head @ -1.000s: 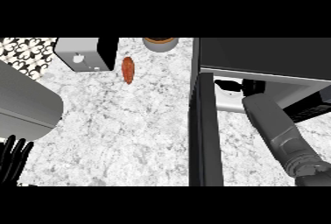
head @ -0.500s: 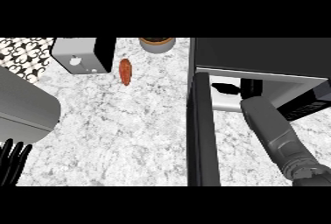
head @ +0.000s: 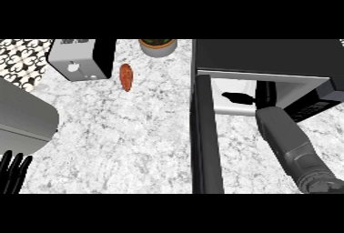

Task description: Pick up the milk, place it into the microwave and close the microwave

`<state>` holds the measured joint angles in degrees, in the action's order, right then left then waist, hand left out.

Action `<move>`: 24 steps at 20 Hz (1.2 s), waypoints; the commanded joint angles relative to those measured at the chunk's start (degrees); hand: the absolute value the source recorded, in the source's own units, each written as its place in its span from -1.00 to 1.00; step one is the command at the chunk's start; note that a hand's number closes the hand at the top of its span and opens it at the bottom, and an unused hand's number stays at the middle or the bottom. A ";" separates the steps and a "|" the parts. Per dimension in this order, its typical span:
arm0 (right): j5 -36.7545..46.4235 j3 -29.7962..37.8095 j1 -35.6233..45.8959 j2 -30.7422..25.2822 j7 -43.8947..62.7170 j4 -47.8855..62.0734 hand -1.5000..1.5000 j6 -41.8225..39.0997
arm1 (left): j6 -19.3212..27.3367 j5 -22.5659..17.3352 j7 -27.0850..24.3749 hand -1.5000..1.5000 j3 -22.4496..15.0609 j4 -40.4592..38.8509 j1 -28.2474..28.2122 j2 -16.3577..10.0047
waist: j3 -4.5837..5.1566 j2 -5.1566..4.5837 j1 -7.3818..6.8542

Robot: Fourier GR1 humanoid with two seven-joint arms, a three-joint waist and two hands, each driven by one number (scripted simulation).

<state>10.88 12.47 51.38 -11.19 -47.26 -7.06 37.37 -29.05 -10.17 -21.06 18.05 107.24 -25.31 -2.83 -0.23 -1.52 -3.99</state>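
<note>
The milk is not seen anywhere on the bench (head: pixel 134 136); it is judged to be hidden inside the microwave (head: pixel 269 57), where the right hand (head: pixel 265 93) is held in the cavity. Whether that hand is clasped on anything cannot be told. The door (head: pixel 205 136) is swung fully open, so placing may be under way or done, and closing is left. The left hand (head: pixel 13 173) is rested at the near left edge, fingers straight and apart.
</note>
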 commanded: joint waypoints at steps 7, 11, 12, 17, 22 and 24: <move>-4.37 3.15 -8.44 3.25 -9.33 -2.93 -1.00 -13.47 | -1.30 -0.96 2.12 -1.00 -0.23 4.60 -3.73 0.83 | 0.10 0.97 2.40; -5.14 2.47 -10.19 5.15 -8.89 -6.09 -1.00 -17.21 | -2.11 3.83 0.20 -1.00 -3.40 3.05 -4.15 1.78 | 0.21 1.53 3.72; -5.92 2.91 -12.32 5.44 -10.54 -6.33 -1.00 -19.51 | -4.75 2.66 -1.40 -1.00 -3.89 4.09 -7.39 1.85 | 0.21 1.61 3.67; -6.65 1.37 -15.70 7.33 -11.39 -8.92 -1.00 -29.10 | -6.96 0.94 1.90 -1.00 -7.82 5.52 -5.98 1.85 | 0.25 1.92 4.60; -7.97 -0.29 -22.28 8.55 -11.76 -15.22 -1.00 -35.60 | -10.29 1.67 0.89 -1.00 -10.61 5.85 -9.73 1.83 | 0.31 2.15 4.87; -7.79 -1.86 -26.14 8.88 -11.05 -19.17 -1.00 -36.43 | -7.21 4.45 2.95 -1.00 -14.71 6.60 -6.23 2.79 | 0.34 2.20 5.50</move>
<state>3.69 12.24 30.01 -2.72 -58.34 -20.75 5.92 -36.93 -7.88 -18.96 7.28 113.20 -32.44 -0.62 0.05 0.49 0.89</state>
